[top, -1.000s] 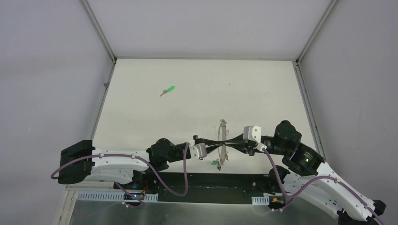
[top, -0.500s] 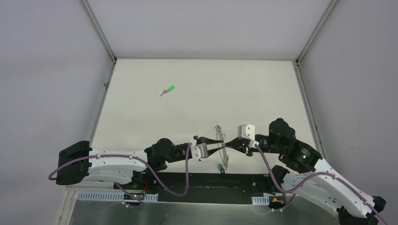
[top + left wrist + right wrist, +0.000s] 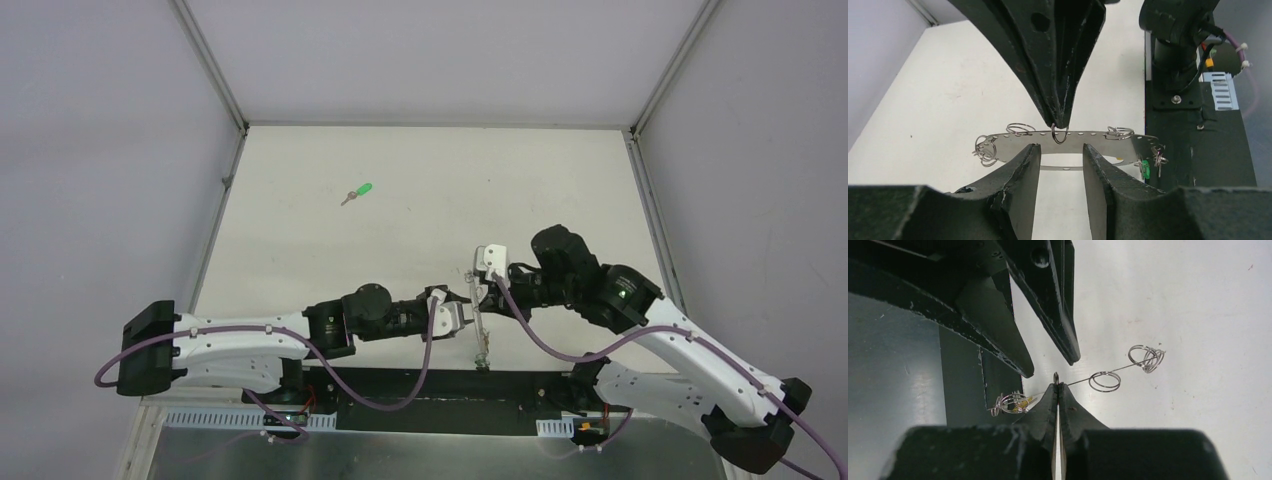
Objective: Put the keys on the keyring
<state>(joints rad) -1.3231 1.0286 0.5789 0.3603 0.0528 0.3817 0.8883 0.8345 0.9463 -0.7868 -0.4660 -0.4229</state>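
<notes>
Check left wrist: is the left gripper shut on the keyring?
No: the left gripper stands open, the keyring showing across its gap.

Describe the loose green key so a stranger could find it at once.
Take the white table, then its far left part. The green key lies there alone, bright-headed, far from the keyring at the near edge.

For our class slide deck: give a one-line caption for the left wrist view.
Right end effector pinches a small ring on the keyring, opposite the open left end effector.

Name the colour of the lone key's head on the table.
Bright green key head; top external view.
</notes>
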